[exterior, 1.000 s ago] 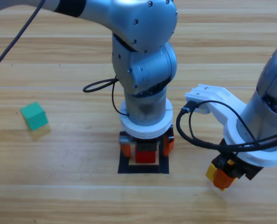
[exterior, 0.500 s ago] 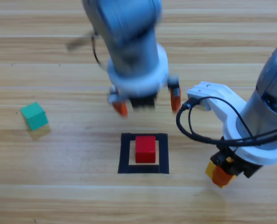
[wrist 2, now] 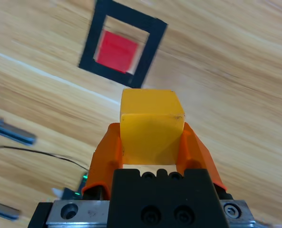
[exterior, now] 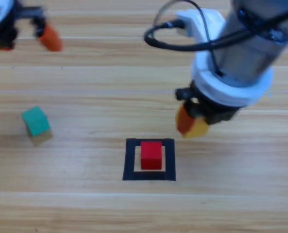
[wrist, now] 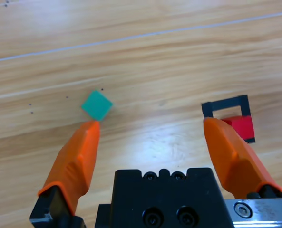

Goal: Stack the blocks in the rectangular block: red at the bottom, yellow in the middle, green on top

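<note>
- we take the black tape square (exterior: 149, 159) on the wooden table (exterior: 85, 87) as our landmark; the red cube (exterior: 151, 155) sits inside it, flat on the wood, nothing on top of it.
- we see the right gripper (exterior: 192, 124) up and to the right of the square, in the air near its top right corner; its orange jaws are clamped on the yellow cube (wrist 2: 150, 126), one on each side face.
- in the right wrist view the square and red cube lie beyond the yellow cube, apart from it.
- the green cube (exterior: 35, 121) rests well left of the square, alone.
- the left gripper (wrist: 152, 147) is far up and left of the square, jaws spread wide and holding nothing.
</note>
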Tool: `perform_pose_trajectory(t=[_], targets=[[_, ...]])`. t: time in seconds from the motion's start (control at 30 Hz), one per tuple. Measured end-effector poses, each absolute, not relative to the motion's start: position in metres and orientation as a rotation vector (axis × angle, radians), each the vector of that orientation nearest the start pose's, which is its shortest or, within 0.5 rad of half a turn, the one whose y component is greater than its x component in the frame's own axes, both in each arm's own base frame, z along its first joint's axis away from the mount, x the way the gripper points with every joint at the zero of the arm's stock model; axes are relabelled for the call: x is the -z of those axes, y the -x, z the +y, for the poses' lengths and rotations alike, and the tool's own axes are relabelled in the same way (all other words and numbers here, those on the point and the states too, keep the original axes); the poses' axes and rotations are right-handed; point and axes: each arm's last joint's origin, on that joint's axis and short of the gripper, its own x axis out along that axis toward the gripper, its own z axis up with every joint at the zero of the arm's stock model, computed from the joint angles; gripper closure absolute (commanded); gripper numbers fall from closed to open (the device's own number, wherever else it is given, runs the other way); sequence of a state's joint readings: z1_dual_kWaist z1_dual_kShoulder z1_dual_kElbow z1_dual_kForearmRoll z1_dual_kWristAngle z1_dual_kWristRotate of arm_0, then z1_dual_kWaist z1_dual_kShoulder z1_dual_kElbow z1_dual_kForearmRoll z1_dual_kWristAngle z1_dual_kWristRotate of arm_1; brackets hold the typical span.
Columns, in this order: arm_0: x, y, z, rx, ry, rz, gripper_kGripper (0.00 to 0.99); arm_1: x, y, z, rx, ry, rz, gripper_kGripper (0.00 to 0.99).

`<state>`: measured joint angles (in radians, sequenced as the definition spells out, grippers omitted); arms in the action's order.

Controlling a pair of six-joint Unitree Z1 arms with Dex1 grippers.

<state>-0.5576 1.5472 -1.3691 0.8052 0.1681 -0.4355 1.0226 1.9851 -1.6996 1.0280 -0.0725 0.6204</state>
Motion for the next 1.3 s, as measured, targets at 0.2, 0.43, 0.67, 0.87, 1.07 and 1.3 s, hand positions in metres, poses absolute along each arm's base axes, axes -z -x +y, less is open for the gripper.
perform_pose_trajectory(t=[0.2,0.43,0.67,0.87,1.07,1.3], targets=[[-0.37,-0.199,-0.068,0.275,0.222,0.927,0.057,-0.292,-0.22,0.393,-0.318,0.135,1.374,0.99],[-0.359,-0.215,-0.056,0.172,0.187,0.953,0.059,-0.253,-0.229,0.43,-0.205,0.113,1.439,0.99],[-0.333,-0.251,-0.061,0.112,0.19,1.092,0.056,-0.237,-0.235,0.441,-0.137,0.09,1.465,0.99],[-0.329,-0.257,-0.062,0.08,0.222,1.107,0.056,-0.237,-0.235,0.441,-0.108,0.057,1.467,0.99],[-0.329,-0.258,-0.061,0.051,0.227,1.092,0.056,-0.237,-0.236,0.441,-0.086,0.032,1.469,0.99],[-0.326,-0.276,-0.065,0.015,0.264,1.098,0.048,-0.241,-0.242,0.439,-0.088,0.009,1.465,0.99]])
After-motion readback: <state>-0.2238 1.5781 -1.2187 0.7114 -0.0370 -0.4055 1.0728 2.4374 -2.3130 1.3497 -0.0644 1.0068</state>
